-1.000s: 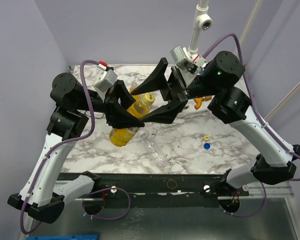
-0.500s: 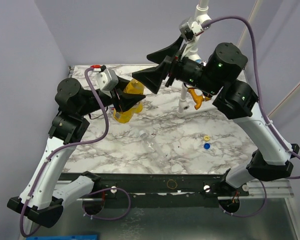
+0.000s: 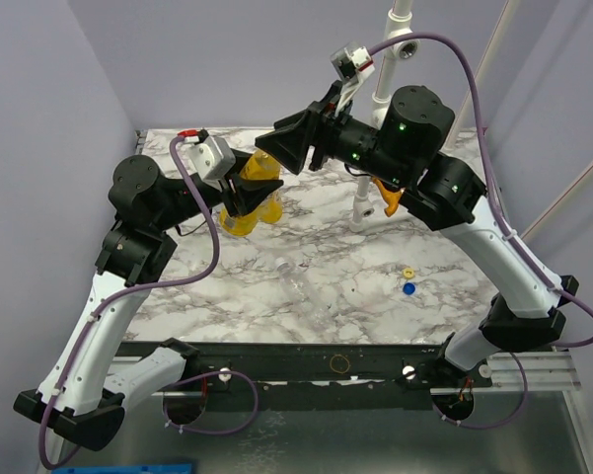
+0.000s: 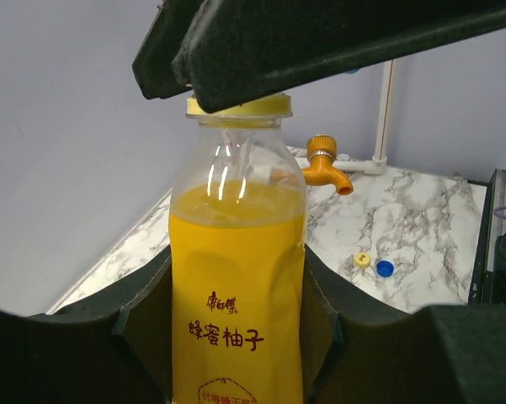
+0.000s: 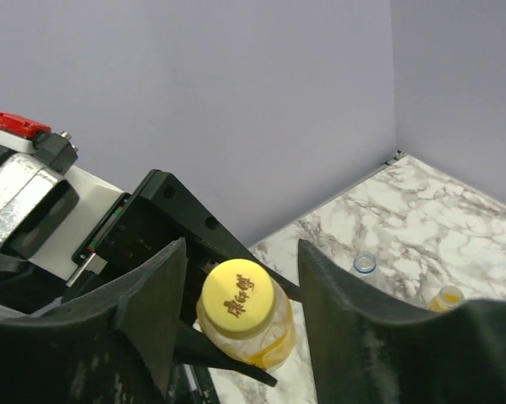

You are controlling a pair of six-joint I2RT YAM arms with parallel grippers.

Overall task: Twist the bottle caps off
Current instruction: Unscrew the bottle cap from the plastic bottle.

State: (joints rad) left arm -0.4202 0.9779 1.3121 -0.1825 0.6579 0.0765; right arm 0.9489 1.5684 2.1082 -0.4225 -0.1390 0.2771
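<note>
Near the top middle, the left gripper [image 3: 249, 194] holds a yellow bottle [image 4: 236, 278]. The right gripper [image 5: 236, 271] has wide jaws around its cap [image 5: 237, 308].

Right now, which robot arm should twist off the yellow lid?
Right. The right gripper is open around the yellow cap, while the left gripper is busy holding the bottle.

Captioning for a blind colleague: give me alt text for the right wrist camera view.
A yellow bottle cap sits between the right gripper's open fingers; the left gripper holds its bottle from below. Marble table and purple walls behind.
</note>
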